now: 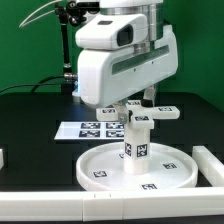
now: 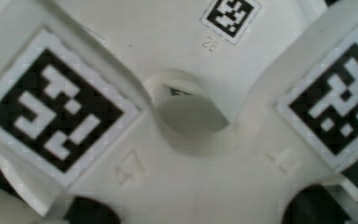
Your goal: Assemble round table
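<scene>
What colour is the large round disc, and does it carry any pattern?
White, with small black-and-white square tags; the round disc shows best in the exterior view.

Close look down on the cross-shaped piece (image 2: 185, 125)

The white piece fills almost the whole wrist view, its arms spreading from a hub with a round, greyish post below it at the middle. Three black-and-white square tags show: one large tag (image 2: 55, 105) on one arm, a second tag (image 2: 341, 100) on another arm, and a third tag (image 2: 233, 14) on the round disc below, cut off by the picture's edge. Dark gaps show between the arms at the margins. Everything is slightly blurred.
</scene>
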